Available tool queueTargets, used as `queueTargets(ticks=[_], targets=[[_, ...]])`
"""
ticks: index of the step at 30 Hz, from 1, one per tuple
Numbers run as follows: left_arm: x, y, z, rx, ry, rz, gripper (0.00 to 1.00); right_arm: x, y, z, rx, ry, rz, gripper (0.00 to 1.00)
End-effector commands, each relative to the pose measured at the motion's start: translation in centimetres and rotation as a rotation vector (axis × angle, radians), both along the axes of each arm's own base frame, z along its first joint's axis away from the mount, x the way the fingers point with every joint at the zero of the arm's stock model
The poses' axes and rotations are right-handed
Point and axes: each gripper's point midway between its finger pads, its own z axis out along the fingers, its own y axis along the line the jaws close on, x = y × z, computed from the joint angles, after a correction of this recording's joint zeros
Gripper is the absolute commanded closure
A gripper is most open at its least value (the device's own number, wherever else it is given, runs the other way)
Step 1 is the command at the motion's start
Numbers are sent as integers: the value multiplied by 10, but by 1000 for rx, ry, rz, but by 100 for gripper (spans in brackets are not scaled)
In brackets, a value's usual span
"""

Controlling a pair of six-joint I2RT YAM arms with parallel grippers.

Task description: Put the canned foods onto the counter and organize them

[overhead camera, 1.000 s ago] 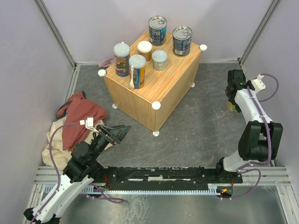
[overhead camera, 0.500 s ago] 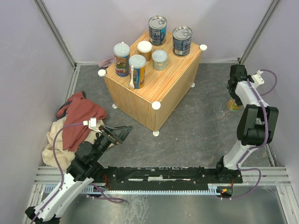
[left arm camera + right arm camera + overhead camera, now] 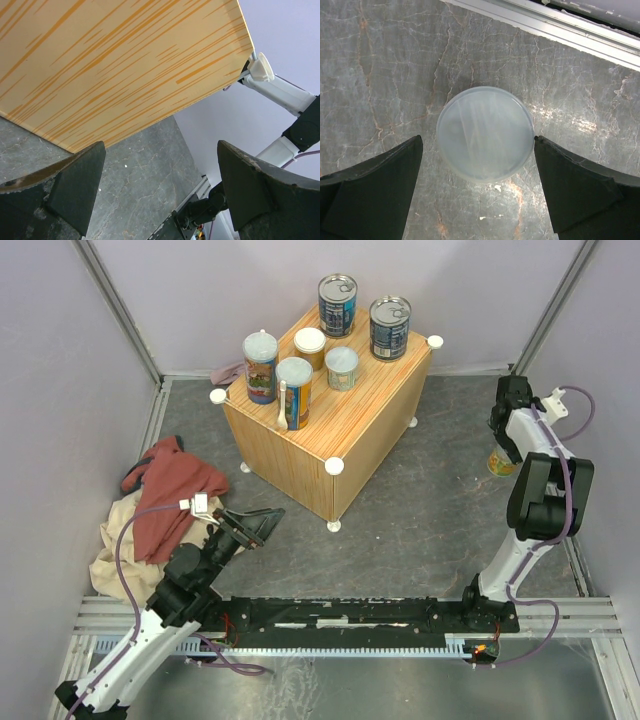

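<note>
The counter [image 3: 365, 415], a wood-grain box with white corner caps, carries two blue metal cans [image 3: 338, 302] at the back. It also carries two tall orange/blue cans [image 3: 260, 366] and two short pale-lidded cans [image 3: 341, 367]. One more short can [image 3: 500, 463] stands on the floor at the right. My right gripper [image 3: 499, 440] is open directly above it. In the right wrist view its pale lid [image 3: 485, 120] lies between the fingers of that gripper [image 3: 478, 139], the right fingertip [image 3: 542, 147] at the lid's rim. My left gripper [image 3: 262, 522] is open and empty, low before the counter's side [image 3: 110, 65].
A red cloth [image 3: 170, 490] lies on a beige cloth [image 3: 112, 555] at the left wall. A pinkish cloth [image 3: 228, 372] lies behind the counter. Purple walls close in on three sides. A metal rail [image 3: 340, 615] runs along the near edge.
My right arm has swung its wrist a little toward the back wall, bringing the gripper over the floor can. My left arm has barely shifted.
</note>
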Motion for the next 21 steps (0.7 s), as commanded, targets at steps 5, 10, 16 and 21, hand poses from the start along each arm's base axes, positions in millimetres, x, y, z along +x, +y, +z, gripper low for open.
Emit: queueTargets(ticks=[5, 10, 16, 21], targets=[[2, 0, 12, -46, -27, 10, 2, 26, -4, -13, 13, -19, 39, 3], [2, 0, 11, -46, -26, 9, 2, 28, -1, -19, 27, -10, 64, 10], [1, 0, 12, -52, -27, 4, 2, 23, 4, -12, 11, -39, 123, 48], [0, 0, 15, -62, -32, 2, 2, 22, 25, -2, 23, -75, 247, 90]])
